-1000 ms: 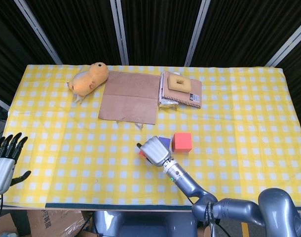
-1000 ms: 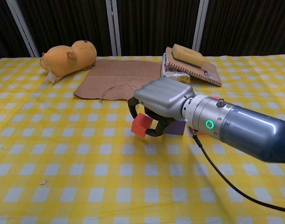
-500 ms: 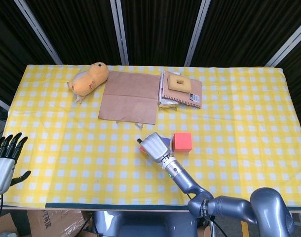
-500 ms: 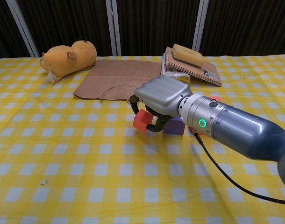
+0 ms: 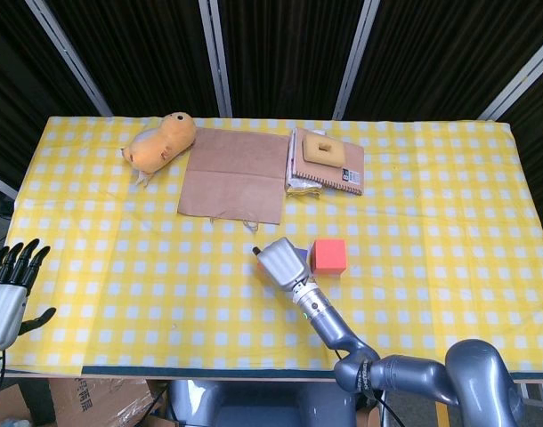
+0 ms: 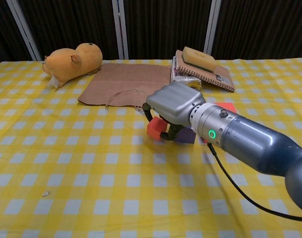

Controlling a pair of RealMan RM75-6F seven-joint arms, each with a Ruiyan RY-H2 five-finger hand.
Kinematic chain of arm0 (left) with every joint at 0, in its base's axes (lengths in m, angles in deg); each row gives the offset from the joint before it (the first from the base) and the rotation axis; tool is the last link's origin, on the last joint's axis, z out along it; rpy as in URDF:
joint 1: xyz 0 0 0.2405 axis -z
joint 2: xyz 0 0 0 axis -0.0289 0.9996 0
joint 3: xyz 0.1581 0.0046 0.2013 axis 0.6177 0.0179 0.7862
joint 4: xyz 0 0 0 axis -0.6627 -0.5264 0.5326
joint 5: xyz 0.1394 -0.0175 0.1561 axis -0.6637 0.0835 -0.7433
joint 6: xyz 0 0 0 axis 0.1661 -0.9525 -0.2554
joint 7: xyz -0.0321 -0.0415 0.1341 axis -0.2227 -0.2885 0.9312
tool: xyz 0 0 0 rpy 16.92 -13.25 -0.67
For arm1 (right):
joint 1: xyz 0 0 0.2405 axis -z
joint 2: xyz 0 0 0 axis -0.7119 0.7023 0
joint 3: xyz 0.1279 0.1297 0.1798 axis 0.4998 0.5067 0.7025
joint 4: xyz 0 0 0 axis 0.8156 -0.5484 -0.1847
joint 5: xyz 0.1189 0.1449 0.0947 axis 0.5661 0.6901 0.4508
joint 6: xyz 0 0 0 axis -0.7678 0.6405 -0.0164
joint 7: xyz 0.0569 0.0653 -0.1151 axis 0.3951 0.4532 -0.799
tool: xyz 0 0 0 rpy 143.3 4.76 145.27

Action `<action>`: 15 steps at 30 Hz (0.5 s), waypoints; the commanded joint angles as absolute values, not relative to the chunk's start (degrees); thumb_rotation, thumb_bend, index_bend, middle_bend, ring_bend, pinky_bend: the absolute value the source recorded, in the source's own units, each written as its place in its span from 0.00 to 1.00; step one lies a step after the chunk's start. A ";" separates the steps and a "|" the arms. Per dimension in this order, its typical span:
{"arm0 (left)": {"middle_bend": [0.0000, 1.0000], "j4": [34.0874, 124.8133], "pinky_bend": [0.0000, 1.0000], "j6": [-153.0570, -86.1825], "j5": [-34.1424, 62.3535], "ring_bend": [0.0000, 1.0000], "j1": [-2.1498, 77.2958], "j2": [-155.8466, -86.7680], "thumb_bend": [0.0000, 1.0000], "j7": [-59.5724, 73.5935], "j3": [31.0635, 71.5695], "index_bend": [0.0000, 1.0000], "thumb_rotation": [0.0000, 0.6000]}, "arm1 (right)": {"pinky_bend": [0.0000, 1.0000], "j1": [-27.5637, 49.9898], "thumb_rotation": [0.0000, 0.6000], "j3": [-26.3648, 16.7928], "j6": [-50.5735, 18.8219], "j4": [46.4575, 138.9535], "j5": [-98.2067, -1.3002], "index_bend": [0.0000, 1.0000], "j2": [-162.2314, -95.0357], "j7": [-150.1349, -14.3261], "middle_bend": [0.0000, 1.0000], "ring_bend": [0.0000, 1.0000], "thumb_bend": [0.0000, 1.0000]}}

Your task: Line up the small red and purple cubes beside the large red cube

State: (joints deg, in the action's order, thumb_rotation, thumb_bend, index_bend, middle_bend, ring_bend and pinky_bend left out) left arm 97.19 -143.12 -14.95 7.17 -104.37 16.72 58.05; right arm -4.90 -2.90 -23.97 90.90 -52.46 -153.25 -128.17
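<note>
Yellow-and-white checked cloth covers the table (image 5: 449, 205), with dark curtain panels behind its far edge. Near the middle of it, slightly toward the near edge, the small red cube (image 6: 155, 129) is pinched in the curled fingers of the right hand (image 6: 173, 106); in the chest view it sits low, close to the cloth, though whether it touches cannot be told. Just beside it, on the side toward the right edge, lies the small purple cube (image 6: 185, 134), mostly hidden under the hand, and past that the large red cube (image 5: 328, 256). To finish this step well, the red cube should probably be lowered flat, its face squared to the purple one, so the three form one straight row, and the fingers opened gently so nothing is nudged. Off the near-left corner the left hand (image 5: 6, 298) hangs with fingers apart, holding nothing. Toward the far edge are a brown paper sheet (image 5: 234, 174), an orange plush animal (image 5: 159, 141) and a spiral notebook with a tan block on top (image 5: 327, 160).
</note>
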 commanded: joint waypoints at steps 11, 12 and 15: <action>0.00 97.19 0.00 -143.12 -14.95 0.00 7.17 -104.37 0.02 16.72 58.05 0.00 1.00 | 0.80 -4.26 1.00 -3.99 -22.02 94.01 -50.75 0.21 -153.03 -131.87 0.86 0.91 0.39; 0.00 97.19 0.00 -143.12 -14.95 0.00 7.17 -104.37 0.02 16.72 58.05 0.00 1.00 | 0.80 -4.21 1.00 -4.03 -21.86 94.25 -50.73 0.21 -152.92 -132.03 0.86 0.91 0.39; 0.00 97.19 0.00 -143.12 -14.95 0.00 7.17 -104.37 0.02 16.72 58.05 0.00 1.00 | 0.80 -3.93 1.00 -4.21 -21.20 95.67 -50.60 0.20 -152.29 -132.62 0.86 0.91 0.39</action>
State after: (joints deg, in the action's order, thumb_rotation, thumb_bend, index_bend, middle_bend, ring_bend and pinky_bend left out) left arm 97.19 -143.12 -14.95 7.17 -104.37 16.72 58.05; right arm -4.06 -4.12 -21.45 95.28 -50.68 -152.54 -132.38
